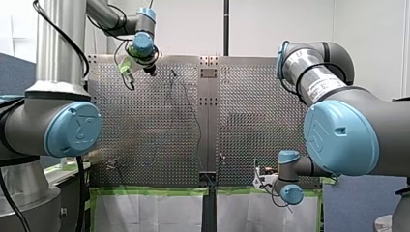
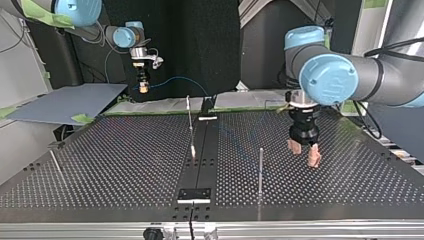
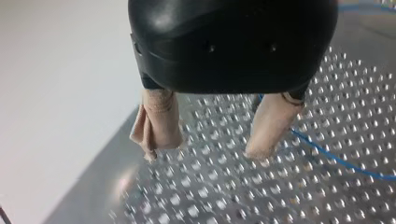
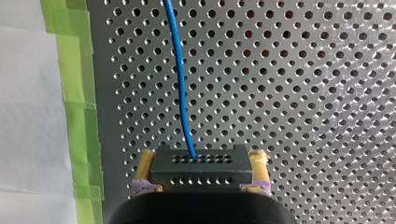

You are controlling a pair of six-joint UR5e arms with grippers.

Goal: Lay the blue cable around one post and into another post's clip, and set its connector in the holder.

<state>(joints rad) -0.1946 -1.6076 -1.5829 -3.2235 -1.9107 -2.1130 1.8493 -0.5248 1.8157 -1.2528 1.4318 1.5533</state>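
**Right gripper.** In the right wrist view, our right gripper (image 4: pixel 203 158) is clenched on the connector (image 4: pixel 198 170), a dark block with rows of small holes. One yellow pad (image 4: pixel 146 163) bears on each end of the block. The blue cable (image 4: pixel 180 79) leaves the top face of the connector and runs straight ahead over the perforated table (image 4: pixel 303 93). Green tape (image 4: pixel 77 93) edges the table beside the gripper.

In the top view, this gripper (image 2: pixel 143 89) hangs past the table's far edge. The cable (image 2: pixel 175 79) arcs from it toward the table's middle.

**Left gripper.** In the left wrist view, our left gripper (image 3: pixel 205 149) is released. Its beige-padded fingers (image 3: pixel 159 121) stand apart with nothing between them. The cable (image 3: pixel 336 158) passes behind one finger and runs on across the table. We cannot tell whether it touches that finger.

In the top view, this gripper (image 2: pixel 304 152) hangs just above the table at the view's right, near a thin upright post (image 2: pixel 260 167).
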